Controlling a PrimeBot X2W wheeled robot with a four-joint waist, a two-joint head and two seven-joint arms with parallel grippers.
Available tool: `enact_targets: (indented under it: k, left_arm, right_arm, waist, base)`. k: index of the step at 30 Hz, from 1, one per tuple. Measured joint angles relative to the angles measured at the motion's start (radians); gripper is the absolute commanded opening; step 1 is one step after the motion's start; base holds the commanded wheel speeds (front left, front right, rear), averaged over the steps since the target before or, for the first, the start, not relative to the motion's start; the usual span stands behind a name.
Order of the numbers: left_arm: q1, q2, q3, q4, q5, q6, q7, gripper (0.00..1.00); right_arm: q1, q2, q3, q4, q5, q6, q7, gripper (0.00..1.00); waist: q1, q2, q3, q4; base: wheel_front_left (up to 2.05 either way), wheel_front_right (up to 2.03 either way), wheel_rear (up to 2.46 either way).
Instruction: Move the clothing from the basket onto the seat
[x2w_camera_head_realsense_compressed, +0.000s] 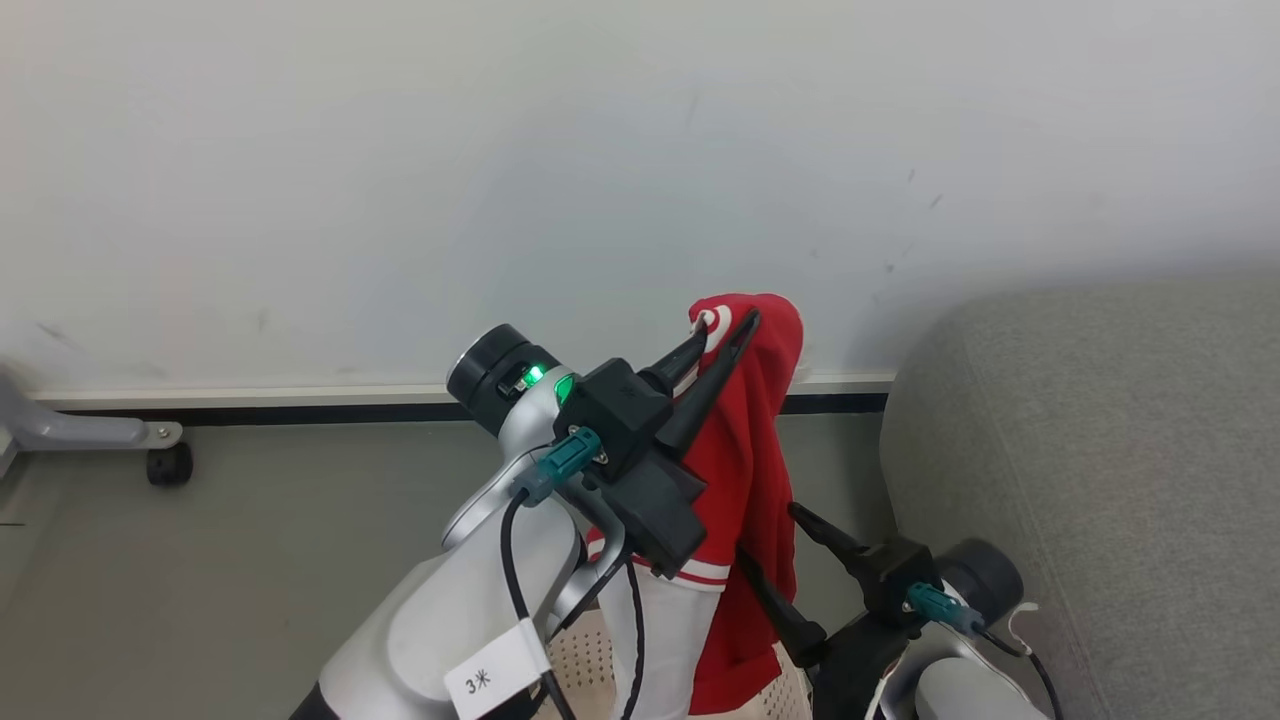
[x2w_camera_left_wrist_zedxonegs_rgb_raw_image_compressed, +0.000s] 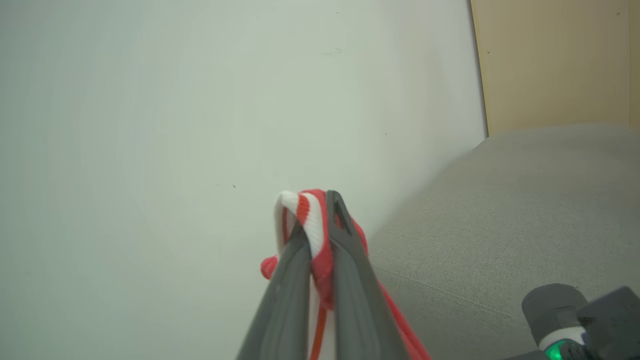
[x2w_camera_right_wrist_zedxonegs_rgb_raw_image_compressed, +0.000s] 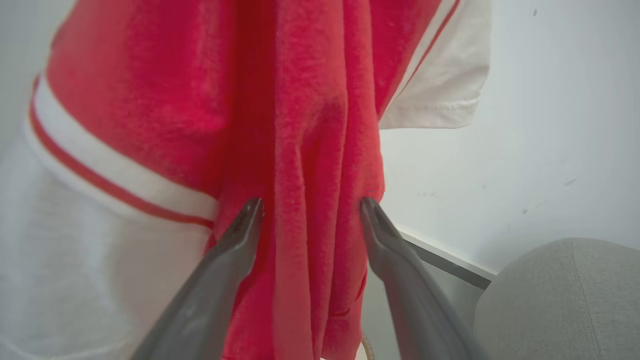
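Note:
A bright red garment (x2w_camera_head_realsense_compressed: 745, 440) with white striped trim hangs in the air in front of the wall. My left gripper (x2w_camera_head_realsense_compressed: 722, 335) is shut on its top; in the left wrist view the left gripper (x2w_camera_left_wrist_zedxonegs_rgb_raw_image_compressed: 315, 220) pinches a red and white striped edge (x2w_camera_left_wrist_zedxonegs_rgb_raw_image_compressed: 312, 220). Lower down, my right gripper (x2w_camera_head_realsense_compressed: 768, 535) stands open, its fingers on either side of a hanging red fold (x2w_camera_right_wrist_zedxonegs_rgb_raw_image_compressed: 310, 165). A bit of the cream perforated basket (x2w_camera_head_realsense_compressed: 585, 660) shows below the arms. The grey seat (x2w_camera_head_realsense_compressed: 1100, 450) lies to the right, apart from the garment.
A pale wall with a baseboard (x2w_camera_head_realsense_compressed: 300, 400) stands close behind. A grey wheeled leg (x2w_camera_head_realsense_compressed: 150, 440) sits on the floor at the far left. A tan panel (x2w_camera_left_wrist_zedxonegs_rgb_raw_image_compressed: 550, 65) rises beyond the seat (x2w_camera_left_wrist_zedxonegs_rgb_raw_image_compressed: 500, 225).

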Motion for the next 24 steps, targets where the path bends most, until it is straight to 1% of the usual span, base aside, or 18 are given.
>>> enact_targets:
  k: [5, 7, 8, 9, 10, 11, 17, 19, 20, 22, 23, 24]
  left_arm:
    - [-0.018, 0.002, -0.025, -0.02, -0.012, 0.007, 0.01, 0.0]
    - [-0.021, 0.0, -0.031, -0.027, -0.026, 0.011, 0.011, 0.0]
    - [-0.024, 0.002, -0.041, -0.032, -0.037, 0.014, 0.011, 0.0]
    - [-0.029, 0.002, -0.047, -0.032, -0.043, 0.015, 0.011, 0.0]
    - [-0.033, 0.001, -0.048, -0.033, -0.044, 0.015, 0.013, 0.0]
    - [-0.035, 0.001, -0.047, -0.032, -0.044, 0.015, 0.015, 0.0]
    - [-0.034, 0.002, -0.015, 0.003, -0.047, 0.026, 0.017, 0.0]
    - [-0.027, 0.009, -0.003, 0.006, -0.053, 0.036, 0.016, 0.0]
    - [-0.022, 0.016, 0.004, 0.009, -0.055, 0.042, 0.016, 0.06]
    - [-0.006, 0.029, 0.015, 0.015, -0.061, 0.047, 0.016, 0.35]
    - [0.006, 0.036, 0.02, 0.019, -0.063, 0.052, 0.016, 0.43]
    - [0.017, 0.041, 0.023, 0.025, -0.067, 0.052, 0.016, 0.67]
  right_arm:
    - [-0.059, -0.003, 0.054, 0.063, 0.036, 0.0, 0.0, 1.0]
    - [-0.091, -0.004, 0.097, 0.086, 0.043, 0.0, 0.0, 1.0]
    - [-0.102, -0.004, 0.114, 0.092, 0.049, 0.0, 0.0, 0.94]
    - [-0.11, -0.001, 0.129, 0.098, 0.058, 0.0, 0.0, 0.55]
    - [-0.116, 0.0, 0.143, 0.103, 0.065, 0.0, 0.0, 0.35]
    - [-0.122, 0.002, 0.155, 0.108, 0.071, 0.0, 0.0, 0.0]
    - [-0.148, 0.008, 0.198, 0.121, 0.125, 0.0, 0.0, 0.0]
    - [-0.156, 0.008, 0.205, 0.123, 0.137, 0.0, 0.0, 0.0]
    - [-0.163, 0.006, 0.206, 0.122, 0.146, 0.0, 0.0, 0.0]
    - [-0.172, -0.002, 0.206, 0.122, 0.168, 0.0, 0.0, 0.0]
    - [-0.177, -0.009, 0.205, 0.122, 0.174, 0.0, 0.0, 0.0]
    - [-0.181, -0.017, 0.205, 0.121, 0.178, 0.0, 0.0, 0.0]
  waist:
    - [0.0, 0.0, 0.005, 0.017]
    - [0.0, 0.0, 0.007, 0.023]
    - [0.0, 0.0, 0.009, 0.027]
    - [0.0, 0.0, 0.01, 0.031]
    - [0.0, 0.0, 0.012, 0.035]
    - [0.0, 0.0, 0.014, 0.039]
    - [0.0, 0.0, 0.023, 0.05]
    - [0.0, 0.0, 0.024, 0.046]
    - [0.0, 0.0, 0.025, 0.043]
    - [0.0, 0.0, 0.026, 0.034]
    - [0.0, 0.0, 0.027, 0.029]
    - [0.0, 0.0, 0.027, 0.024]
  base:
    - [0.0, 0.0, 0.0]
    - [0.0, 0.0, 0.0]
    - [0.0, 0.0, 0.0]
    - [0.0, 0.0, 0.0]
    - [0.0, 0.0, 0.0]
    - [0.0, 0.0, 0.0]
    - [0.0, 0.0, 0.0]
    - [0.0, 0.0, 0.0]
    - [0.0, 0.0, 0.0]
    - [0.0, 0.0, 0.0]
    - [0.0, 0.0, 0.0]
    - [0.0, 0.0, 0.0]
